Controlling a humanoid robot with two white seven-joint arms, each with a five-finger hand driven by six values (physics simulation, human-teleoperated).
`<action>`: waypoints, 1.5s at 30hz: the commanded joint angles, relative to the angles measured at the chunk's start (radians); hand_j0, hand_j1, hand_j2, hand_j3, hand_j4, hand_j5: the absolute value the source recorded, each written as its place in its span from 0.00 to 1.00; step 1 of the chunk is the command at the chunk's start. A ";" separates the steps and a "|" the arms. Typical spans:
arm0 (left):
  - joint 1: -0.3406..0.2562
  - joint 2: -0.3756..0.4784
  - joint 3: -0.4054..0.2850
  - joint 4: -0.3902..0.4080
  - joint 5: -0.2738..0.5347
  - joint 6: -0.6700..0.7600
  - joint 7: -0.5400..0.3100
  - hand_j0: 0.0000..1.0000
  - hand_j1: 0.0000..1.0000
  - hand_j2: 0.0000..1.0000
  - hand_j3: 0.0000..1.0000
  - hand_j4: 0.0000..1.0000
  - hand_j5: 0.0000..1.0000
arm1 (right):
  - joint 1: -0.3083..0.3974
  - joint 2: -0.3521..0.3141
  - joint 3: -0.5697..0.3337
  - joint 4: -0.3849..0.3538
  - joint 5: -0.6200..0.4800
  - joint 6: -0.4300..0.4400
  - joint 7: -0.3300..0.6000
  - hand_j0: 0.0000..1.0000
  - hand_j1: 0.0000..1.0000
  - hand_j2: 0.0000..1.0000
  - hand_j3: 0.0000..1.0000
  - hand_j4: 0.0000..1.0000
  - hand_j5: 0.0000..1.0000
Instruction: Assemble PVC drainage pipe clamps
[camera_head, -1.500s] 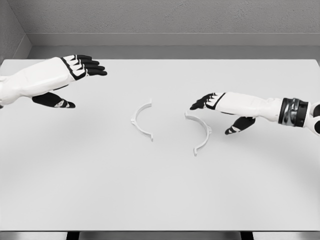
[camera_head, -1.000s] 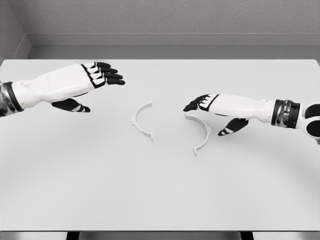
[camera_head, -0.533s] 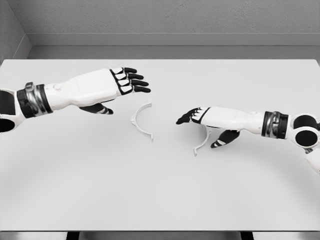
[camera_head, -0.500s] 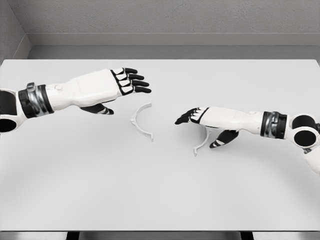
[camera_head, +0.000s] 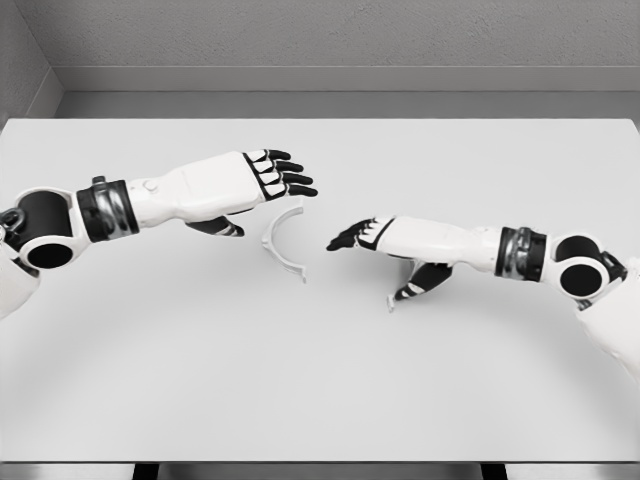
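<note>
A bare, computer-rendered test room rather than any home or workshop: a plain white table (camera_head: 320, 400) fills the view, backed by a grey speckled wall (camera_head: 330, 35) with a pale ledge (camera_head: 340, 78) along its base, all in flat, shadowless light.

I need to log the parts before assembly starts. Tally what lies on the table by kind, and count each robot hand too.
Clamp halves: 2, the left clamp half in full view, the right clamp half mostly hidden under the right arm.
Robot hands: 2, the left robot hand and the right robot hand, both open, holding nothing.
Table: 1.
Total: 5.
</note>
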 joint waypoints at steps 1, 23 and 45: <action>0.000 -0.020 0.000 0.026 -0.016 0.001 0.001 1.00 1.00 1.00 1.00 1.00 1.00 | 0.000 0.004 -0.002 0.001 -0.007 0.003 0.000 1.00 1.00 1.00 1.00 1.00 1.00; 0.009 -0.112 0.011 0.194 -0.083 0.001 0.001 1.00 1.00 1.00 1.00 1.00 1.00 | 0.037 0.020 -0.122 0.139 0.005 0.003 0.000 1.00 1.00 1.00 1.00 1.00 1.00; 0.005 -0.195 0.002 0.272 -0.134 0.001 0.001 1.00 1.00 1.00 1.00 1.00 1.00 | 0.031 0.136 -0.122 0.154 0.022 0.003 0.000 1.00 1.00 1.00 1.00 1.00 1.00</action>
